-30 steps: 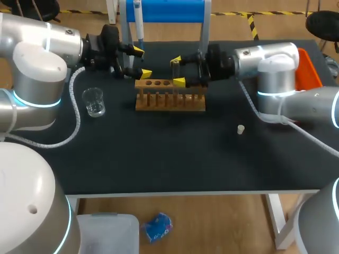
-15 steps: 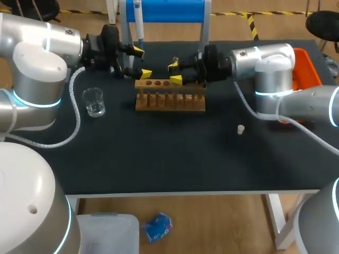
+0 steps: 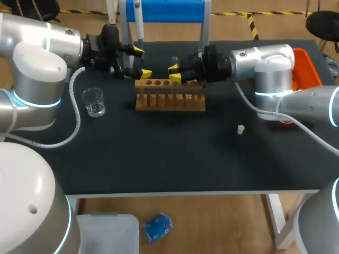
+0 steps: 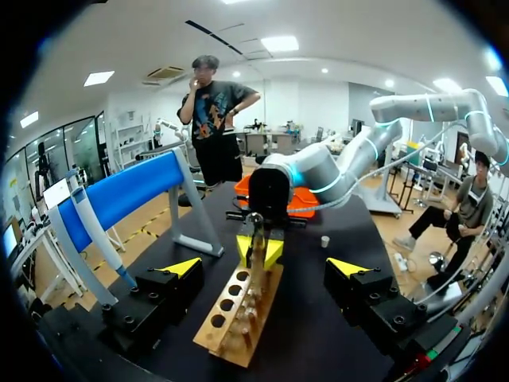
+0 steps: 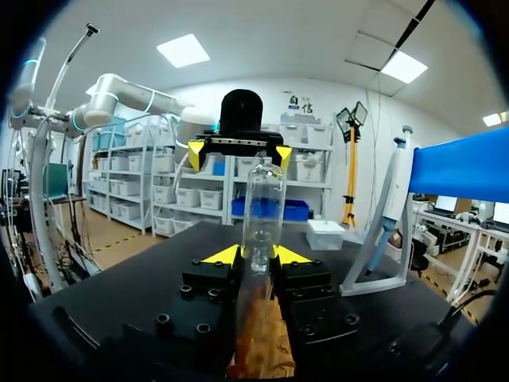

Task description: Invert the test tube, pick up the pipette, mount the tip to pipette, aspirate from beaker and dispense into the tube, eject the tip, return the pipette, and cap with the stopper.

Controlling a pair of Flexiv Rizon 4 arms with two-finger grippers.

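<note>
A clear test tube point(image 5: 262, 203) stands upright over the wooden rack point(image 3: 169, 98), rounded end up. My right gripper point(image 3: 174, 73) is shut on the tube's lower part, a yellow tip pressing each side point(image 5: 256, 255). Facing it across the rack, my left gripper point(image 3: 142, 62) is open and holds nothing; in its own view point(image 4: 266, 269) the rack point(image 4: 238, 310) lies between its fingers. The pipette point(image 3: 139, 21) hangs on the blue stand point(image 3: 164, 10) behind the rack. A glass beaker point(image 3: 94, 101) sits left of the rack. The small white stopper point(image 3: 240, 129) lies at the right.
An orange object point(image 3: 308, 69) lies at the table's right edge behind my right arm. The black tabletop point(image 3: 169, 153) runs bare from the rack to its front edge. The stand's legs rise close behind both grippers.
My right gripper moved in a little over the rack's back and its fingers came together onto the test tube. The left arm has stayed where it was.
</note>
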